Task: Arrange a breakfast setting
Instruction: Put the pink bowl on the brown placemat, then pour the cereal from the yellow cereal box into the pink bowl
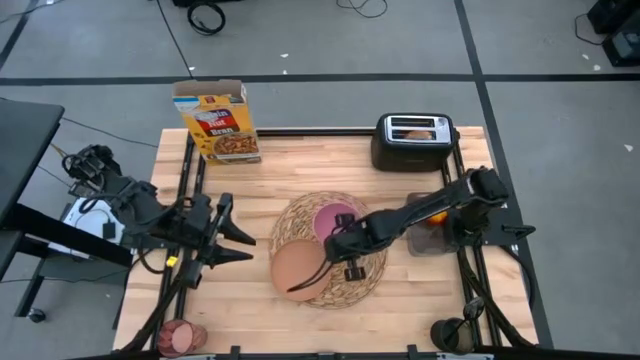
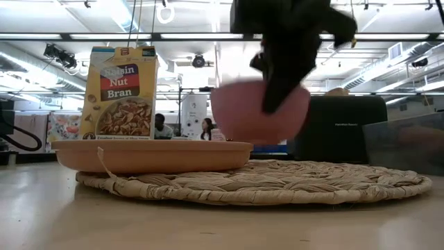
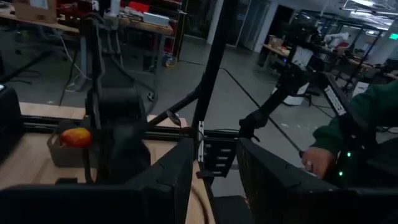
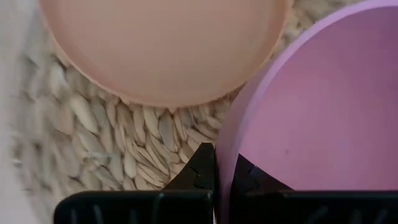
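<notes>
From above, the woven placemat [image 1: 330, 262] is taken as the landmark: the tan-brown plate [image 1: 300, 268] is seen on its side toward the left arm, and the pink bowl [image 1: 335, 219] over its far part, toward the toaster [image 1: 414, 141]. The right gripper [image 1: 342, 243] is reached across the mat and is clamped on the bowl's near rim, so the bowl lies directly at the fingertips, on their far side; the left gripper [image 1: 240, 245] is parked well off the mat's edge, fingers spread and empty, and is plainly the farther of the two. At table height, the bowl [image 2: 258, 111] is seen lifted clear of the placemat [image 2: 277, 182], with room beyond visible under it, beside the plate [image 2: 152, 154], which is resting flat on the mat. In the left wrist view, only an apple [image 3: 74, 137] in a grey bin is picked out beyond the mat. In the right wrist view, the bowl's wall [image 4: 227, 146] is pinched between the two fingers, one inside and one outside, with plate [image 4: 165, 46] and mat [image 4: 112, 149] below. A straight descent onto the bare weave just beside the plate is judged to be what the coming move turns on.
</notes>
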Action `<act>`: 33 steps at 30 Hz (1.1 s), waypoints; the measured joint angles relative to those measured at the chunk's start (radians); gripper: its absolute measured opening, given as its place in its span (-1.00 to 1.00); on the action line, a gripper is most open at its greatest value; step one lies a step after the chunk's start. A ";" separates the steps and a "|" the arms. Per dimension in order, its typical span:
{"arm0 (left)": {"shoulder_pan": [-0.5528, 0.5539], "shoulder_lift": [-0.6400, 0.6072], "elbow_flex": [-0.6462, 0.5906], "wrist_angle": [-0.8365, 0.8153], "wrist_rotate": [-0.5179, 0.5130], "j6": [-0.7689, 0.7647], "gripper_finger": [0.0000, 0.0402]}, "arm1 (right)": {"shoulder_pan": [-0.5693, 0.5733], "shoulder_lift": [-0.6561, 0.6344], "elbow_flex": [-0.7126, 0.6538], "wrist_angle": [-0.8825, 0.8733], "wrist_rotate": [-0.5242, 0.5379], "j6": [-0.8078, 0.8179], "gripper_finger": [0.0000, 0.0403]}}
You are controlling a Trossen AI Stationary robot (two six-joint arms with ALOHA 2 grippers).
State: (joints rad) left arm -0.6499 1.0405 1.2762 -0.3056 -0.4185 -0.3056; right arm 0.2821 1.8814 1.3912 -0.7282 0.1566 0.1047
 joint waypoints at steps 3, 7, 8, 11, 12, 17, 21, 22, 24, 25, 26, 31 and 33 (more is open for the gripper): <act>-0.019 0.000 0.000 -0.001 -0.023 -0.019 -0.34 | -0.001 0.033 -0.001 -0.004 -0.002 0.007 -0.96; -0.047 0.000 0.000 -0.004 -0.041 -0.030 -0.34 | 0.000 0.051 0.000 -0.008 -0.032 0.031 -0.96; -0.053 0.000 0.000 -0.005 -0.048 -0.031 -0.34 | 0.003 0.054 0.001 -0.006 -0.034 0.035 -0.96; -0.070 0.000 0.000 -0.005 -0.074 -0.027 -0.34 | 0.006 0.055 0.001 -0.004 -0.034 0.049 -0.95; -0.074 0.000 0.000 -0.004 -0.083 -0.025 -0.34 | 0.006 0.055 0.001 -0.002 -0.037 0.049 -0.93; -0.077 0.000 0.000 -0.006 -0.108 -0.023 -0.34 | 0.006 0.058 0.001 0.001 -0.049 0.054 -0.79; -0.077 0.000 0.000 -0.007 -0.124 -0.022 -0.34 | 0.006 0.056 0.001 0.001 -0.050 0.054 -0.63; -0.077 0.000 0.000 -0.007 -0.130 -0.022 -0.34 | 0.006 0.054 0.002 -0.004 -0.050 0.054 -0.58; -0.077 0.000 0.000 -0.007 -0.148 -0.022 -0.34 | 0.006 0.051 0.013 -0.017 -0.050 0.053 -0.48; -0.077 0.000 0.000 -0.007 -0.160 -0.022 -0.34 | 0.006 0.046 0.023 -0.017 -0.050 0.052 -0.43; -0.077 0.000 0.000 -0.007 -0.173 -0.022 -0.34 | 0.006 0.039 0.032 -0.028 -0.050 0.051 -0.38; -0.046 0.000 0.000 -0.002 -0.271 -0.020 -0.34 | 0.006 -0.035 0.110 -0.111 -0.072 0.050 -0.09; -0.016 0.000 0.000 0.001 -0.314 -0.026 -0.34 | 0.006 -0.081 0.150 -0.145 -0.072 0.052 0.01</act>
State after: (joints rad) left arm -0.6660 1.0405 1.2762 -0.3051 -0.7326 -0.3312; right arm 0.2882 1.8002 1.5415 -0.8735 0.0845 0.1563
